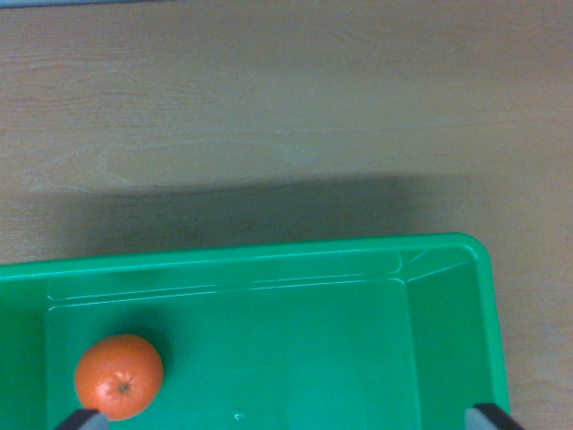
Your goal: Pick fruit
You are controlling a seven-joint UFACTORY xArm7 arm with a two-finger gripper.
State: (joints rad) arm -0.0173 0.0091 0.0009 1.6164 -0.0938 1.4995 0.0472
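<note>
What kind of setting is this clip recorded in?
Probably a lab or test bench rather than a kitchen: a plain wooden tabletop, a green plastic bin holding a single orange, and the edge of something blue at the top left. The tool's fingertips show at the bottom edge.

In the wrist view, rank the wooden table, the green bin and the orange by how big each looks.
Largest to smallest as they look:
1. wooden table, running off the frame
2. green bin, cut off at the bottom and left, so it is only about half the table in area
3. orange, clearly smallest
</note>
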